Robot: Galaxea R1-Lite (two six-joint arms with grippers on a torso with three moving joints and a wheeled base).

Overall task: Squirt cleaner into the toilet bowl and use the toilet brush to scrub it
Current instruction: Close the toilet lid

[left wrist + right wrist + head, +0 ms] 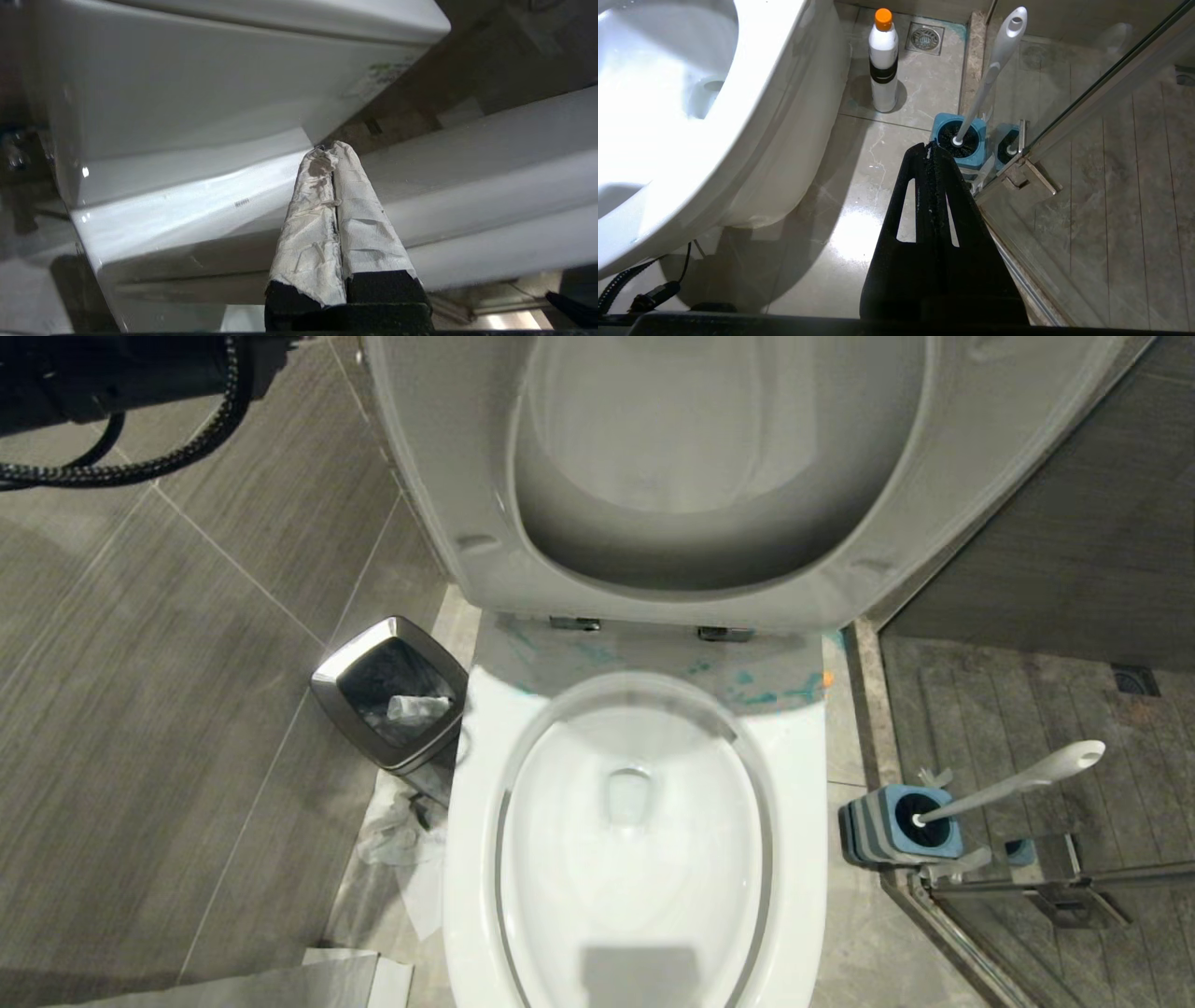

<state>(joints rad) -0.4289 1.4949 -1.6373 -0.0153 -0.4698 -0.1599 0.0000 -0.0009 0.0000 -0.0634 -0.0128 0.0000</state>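
Observation:
The toilet bowl (794, 859) stands in the middle of the head view, its seat and lid (971, 476) raised. To its right the toilet brush (1018, 782) leans in its blue and grey holder (901, 826). The cleaner (883, 60), a white bottle with an orange cap, stands on the floor beside the bowl (752, 116) and behind the brush (994, 70). My right gripper (930, 145) is shut and empty, low over the floor, pointing at the holder (959, 140). My left gripper (332, 148), its fingers wrapped in white, is shut on nothing close to white toilet surfaces (187, 93). The left arm (121, 373) shows at the upper left.
A steel-rimmed waste bin (392, 695) stands left of the bowl with crumpled paper (401, 840) on the floor beside it. A glass shower door with a metal hinge (1036, 882) is right of the holder. Blue stains (766, 695) mark the ceramic behind the bowl. A floor drain (924, 37) lies beyond the bottle.

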